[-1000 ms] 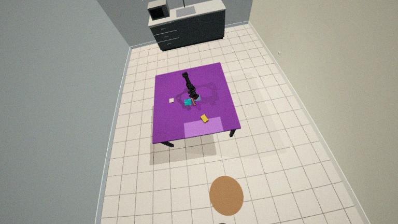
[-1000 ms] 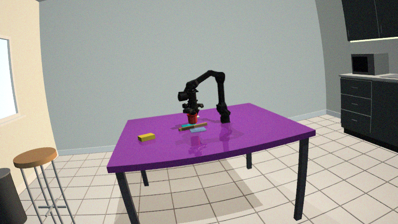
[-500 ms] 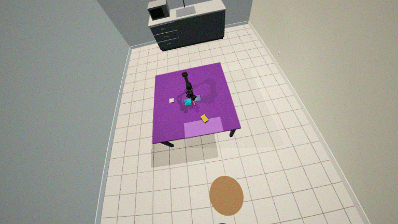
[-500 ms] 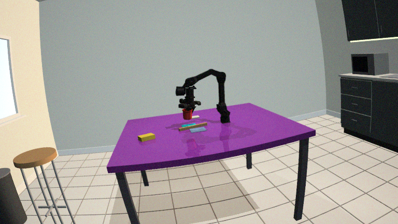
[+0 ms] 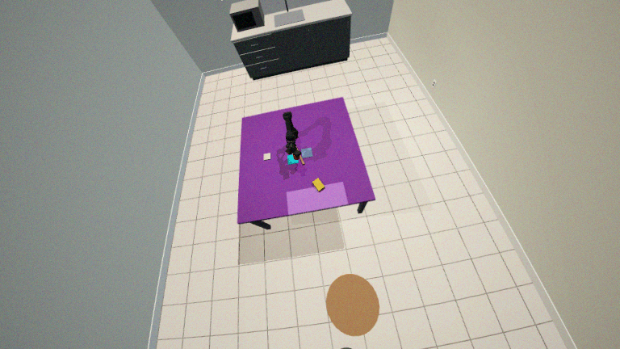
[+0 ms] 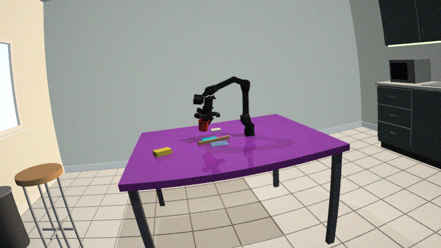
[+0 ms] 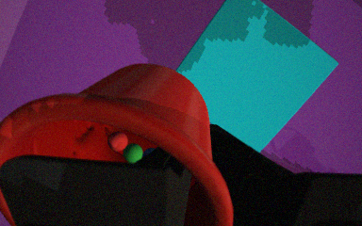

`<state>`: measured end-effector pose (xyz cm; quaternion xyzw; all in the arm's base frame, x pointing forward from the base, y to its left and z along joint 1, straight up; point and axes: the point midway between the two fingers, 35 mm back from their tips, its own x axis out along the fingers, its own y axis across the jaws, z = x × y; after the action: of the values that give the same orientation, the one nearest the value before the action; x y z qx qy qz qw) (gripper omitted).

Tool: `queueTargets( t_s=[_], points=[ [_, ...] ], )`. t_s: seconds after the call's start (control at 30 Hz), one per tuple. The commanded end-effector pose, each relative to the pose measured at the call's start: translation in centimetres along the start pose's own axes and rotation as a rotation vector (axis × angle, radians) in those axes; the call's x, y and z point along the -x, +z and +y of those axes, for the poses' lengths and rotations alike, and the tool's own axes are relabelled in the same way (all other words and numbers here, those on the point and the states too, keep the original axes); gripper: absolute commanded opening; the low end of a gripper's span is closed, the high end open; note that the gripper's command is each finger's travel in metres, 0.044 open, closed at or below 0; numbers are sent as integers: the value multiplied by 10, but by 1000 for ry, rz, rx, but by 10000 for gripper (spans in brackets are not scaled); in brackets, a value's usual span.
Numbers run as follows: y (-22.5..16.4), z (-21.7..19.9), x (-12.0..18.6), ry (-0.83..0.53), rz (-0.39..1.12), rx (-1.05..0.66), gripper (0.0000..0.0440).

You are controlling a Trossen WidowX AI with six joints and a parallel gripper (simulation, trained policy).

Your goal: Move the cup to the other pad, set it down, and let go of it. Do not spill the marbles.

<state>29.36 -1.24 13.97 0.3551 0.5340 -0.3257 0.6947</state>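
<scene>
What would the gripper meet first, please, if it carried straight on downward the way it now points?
Most likely the cyan pad, with the red cup in the gripper touching down first; depth is unclear, so it might land at the pad's edge or on the purple table.

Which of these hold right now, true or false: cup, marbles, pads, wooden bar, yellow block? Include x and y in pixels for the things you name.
1. The red cup [image 6: 203, 125] [image 7: 156, 87] is held up off the table by the gripper [image 6: 207, 121]. True.
2. The cup holds only one marble. False: a pink-red one [image 7: 118, 141] and a green one [image 7: 133, 153] both show inside.
3. The wooden bar [image 6: 213, 140] lies between the cyan pad [image 6: 208, 138] [image 7: 269, 85] and the blue-grey pad [image 5: 307, 153] [image 6: 219, 143]. True.
4. The yellow block [image 5: 318, 184] [image 6: 162, 151] sits on the blue-grey pad. False: it lies on the purple table [image 5: 262, 190] [image 6: 276, 147], apart from both pads.
</scene>
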Motion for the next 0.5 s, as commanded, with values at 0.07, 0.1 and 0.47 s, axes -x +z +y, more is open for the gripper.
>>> queueTargets(
  t_s=[0.07, 0.1, 0.47],
  points=[
    [11, -9, -12, -7, -17, -27, 0],
    [13, -10, -14, -7, -19, -32, 0],
    [22, -28, -39, -21, -32, -76, 1]
  ],
)
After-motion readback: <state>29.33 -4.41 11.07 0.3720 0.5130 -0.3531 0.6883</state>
